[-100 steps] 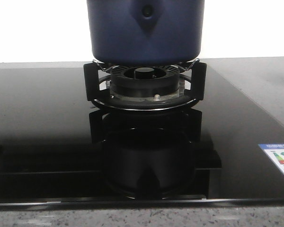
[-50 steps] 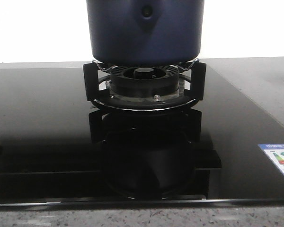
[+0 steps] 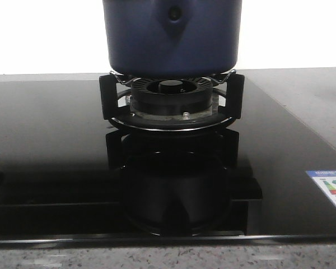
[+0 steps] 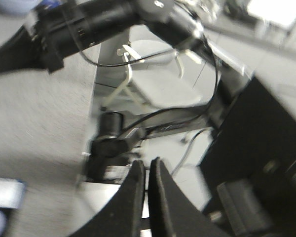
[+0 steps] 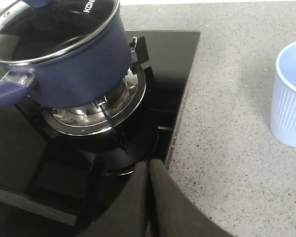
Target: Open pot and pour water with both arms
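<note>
The large dark navy-blue matte round pot [image 3: 172,36] stands on the black pronged pan support [image 3: 171,101] of the black ribbed round burner [image 3: 169,95], in the middle of the glossy black glass cooktop [image 3: 50,145]; in the front view its straight side fills the upper middle, with the raised pointed handle mount and its small hole facing the camera; the top of the pot is cut off there. The right wrist view shows the pot from above and to one side: a glass lid with a metal rim [image 5: 52,29] sits closed on it, and a blue handle [image 5: 7,91] sticks out from its wall. A pale blue ribbed cup [image 5: 291,96] stands on the speckled grey stone counter [image 5: 227,143] well apart from the cooktop. A coloured energy label [image 3: 331,190] is stuck near the front right corner of the glass.

The right gripper [image 5: 149,197] has its two dark fingers pressed together with nothing between them; it hangs above the cooktop edge, near the burner but apart from the pot. The left gripper [image 4: 148,197] is likewise closed to a narrow slit and holds nothing; its view is blurred and points away from the stove, at a dark robot arm [image 4: 89,22], cables and the floor.
</note>
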`<act>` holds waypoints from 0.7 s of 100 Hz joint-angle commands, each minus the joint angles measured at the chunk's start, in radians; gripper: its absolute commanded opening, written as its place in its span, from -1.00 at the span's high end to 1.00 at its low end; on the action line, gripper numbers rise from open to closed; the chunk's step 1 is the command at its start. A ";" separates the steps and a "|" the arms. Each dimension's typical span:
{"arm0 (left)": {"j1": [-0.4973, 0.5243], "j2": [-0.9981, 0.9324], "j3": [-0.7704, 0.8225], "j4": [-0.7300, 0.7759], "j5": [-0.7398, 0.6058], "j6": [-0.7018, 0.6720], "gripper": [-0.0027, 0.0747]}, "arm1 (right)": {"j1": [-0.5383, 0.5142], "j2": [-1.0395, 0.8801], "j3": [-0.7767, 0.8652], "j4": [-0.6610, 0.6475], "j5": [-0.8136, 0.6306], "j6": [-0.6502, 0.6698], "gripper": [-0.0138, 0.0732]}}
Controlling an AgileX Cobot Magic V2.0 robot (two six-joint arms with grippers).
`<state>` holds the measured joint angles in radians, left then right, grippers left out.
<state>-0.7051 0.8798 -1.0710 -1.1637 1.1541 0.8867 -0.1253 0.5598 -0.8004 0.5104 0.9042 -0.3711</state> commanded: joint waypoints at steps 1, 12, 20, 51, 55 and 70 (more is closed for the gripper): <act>-0.002 0.006 -0.033 0.008 -0.077 0.148 0.94 | 0.002 0.013 -0.035 0.023 -0.068 -0.002 0.83; -0.002 0.006 -0.033 0.198 -0.234 0.148 0.94 | 0.002 0.013 -0.035 -0.021 -0.095 -0.004 0.83; -0.002 0.006 -0.033 0.324 -0.331 0.148 0.94 | 0.002 0.013 -0.035 -0.115 -0.101 -0.004 0.83; 0.002 0.072 -0.031 0.364 -0.634 0.179 0.94 | 0.002 0.013 -0.035 -0.290 -0.072 -0.002 0.83; 0.008 0.087 -0.031 0.344 -0.641 0.199 0.94 | 0.002 0.013 -0.035 -0.290 -0.080 -0.002 0.83; 0.073 0.150 -0.031 0.163 -0.604 0.339 0.94 | 0.013 0.015 -0.035 -0.299 -0.152 -0.002 0.83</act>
<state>-0.6626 1.0098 -1.0710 -0.8577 0.5821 1.1480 -0.1165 0.5623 -0.8004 0.2135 0.8710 -0.3711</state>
